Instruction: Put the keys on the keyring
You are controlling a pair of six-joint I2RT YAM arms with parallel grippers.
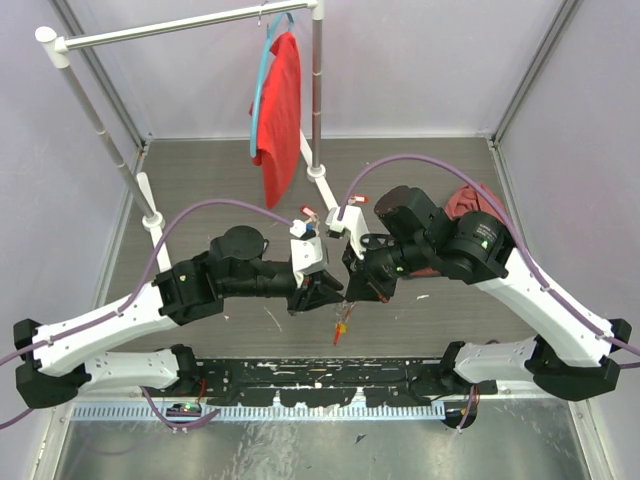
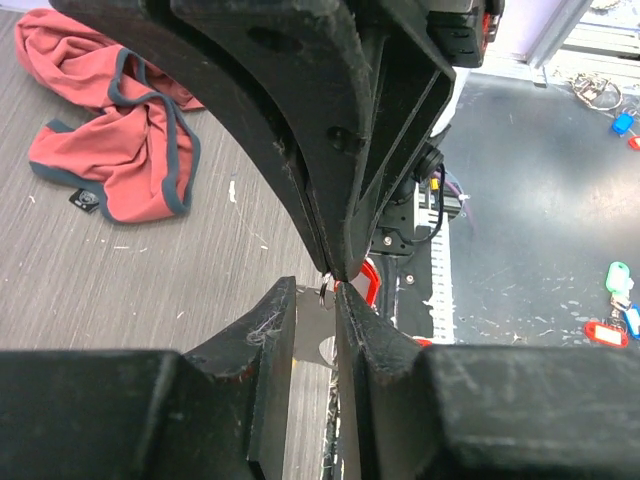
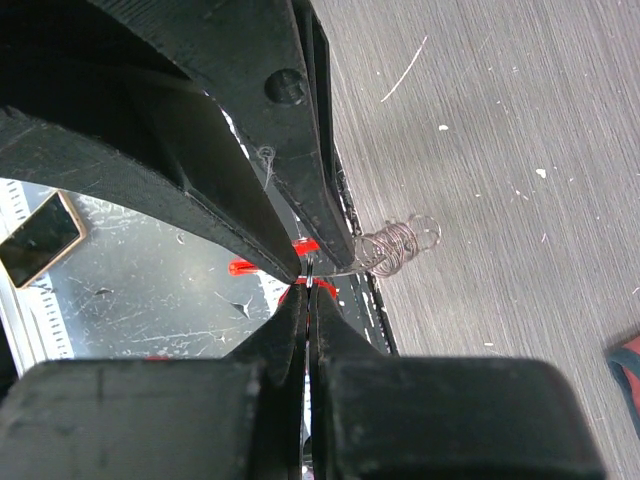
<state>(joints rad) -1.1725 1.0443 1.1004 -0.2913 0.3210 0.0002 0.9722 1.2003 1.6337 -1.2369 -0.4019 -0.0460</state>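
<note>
My left gripper (image 2: 316, 295) and right gripper (image 3: 308, 290) meet tip to tip above the middle of the table, as the top view shows. A flat silvery key (image 2: 313, 335) spans the narrow gap between the left fingers and touches both. The right gripper is shut on a thin wire of the keyring, whose coiled chain (image 3: 398, 245) hangs just beside its tips. The keyring's red plastic piece (image 1: 341, 328) dangles below both grippers. Small ring at the key's top sits right at the right gripper's tips.
Loose keys with blue, green and red tags (image 2: 618, 300) lie on the dark metal area. Two more tagged keys (image 1: 305, 213) lie behind the arms. A red cloth (image 2: 115, 150) lies crumpled on the table. A red shirt (image 1: 280, 110) hangs from the rack (image 1: 170, 30). A phone (image 3: 38, 240) lies nearby.
</note>
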